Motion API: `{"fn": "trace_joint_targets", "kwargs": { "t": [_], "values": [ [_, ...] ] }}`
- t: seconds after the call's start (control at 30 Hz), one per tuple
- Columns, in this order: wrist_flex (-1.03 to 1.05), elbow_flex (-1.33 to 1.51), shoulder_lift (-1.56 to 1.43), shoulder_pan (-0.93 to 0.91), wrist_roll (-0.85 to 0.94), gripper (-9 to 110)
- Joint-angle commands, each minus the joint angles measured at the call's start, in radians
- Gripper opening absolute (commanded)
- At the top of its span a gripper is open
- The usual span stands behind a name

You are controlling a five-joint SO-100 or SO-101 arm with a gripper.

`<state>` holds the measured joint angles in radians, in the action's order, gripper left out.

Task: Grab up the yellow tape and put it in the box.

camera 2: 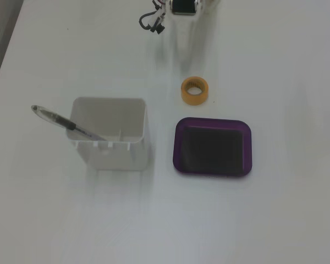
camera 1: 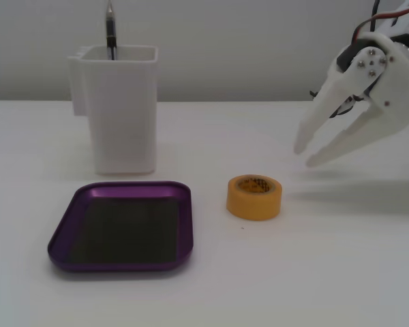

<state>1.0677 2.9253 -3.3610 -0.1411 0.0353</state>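
The yellow tape (camera 1: pixel 254 206) lies flat on the white table, hollow core up, just right of the box in a fixed view; from above it is a yellow ring (camera 2: pixel 185 92) just above the box. The box (camera 1: pixel 73 201) is a shallow purple tray with a dark bottom, empty; its rim also shows from above (camera 2: pixel 176 148). My white gripper (camera 1: pixel 305 155) hangs above the table to the right of the tape, fingers pointing down-left, slightly apart and empty. From above it (camera 2: pixel 182 43) is faint against the table, beyond the tape.
A tall white square container (camera 1: pixel 123 116) with a pen (camera 1: pixel 110 30) stands behind the box; from above the container (camera 2: pixel 118 157) is left of the box, with the pen (camera 2: pixel 55 118) leaning out left. Dark cables (camera 2: pixel 151 22) loop from the gripper's wrist.
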Motion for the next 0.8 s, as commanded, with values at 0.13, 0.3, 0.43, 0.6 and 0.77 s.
{"fn": "trace_joint_targets", "kwargs": {
  "t": [0.13, 0.3, 0.43, 0.6, 0.77],
  "values": [
    [-0.078, -0.178, 0.189, 0.003, 0.005, 3],
    [-0.067, -0.38, 0.471, 0.003, 0.006, 3],
    [-0.064, -0.532, 0.663, 0.021, 0.006, 4],
    [-0.025, -0.621, 0.822, 0.15, 0.008, 4],
    [-0.014, -0.626, 0.905, 0.262, 0.008, 5]
  ]
}}
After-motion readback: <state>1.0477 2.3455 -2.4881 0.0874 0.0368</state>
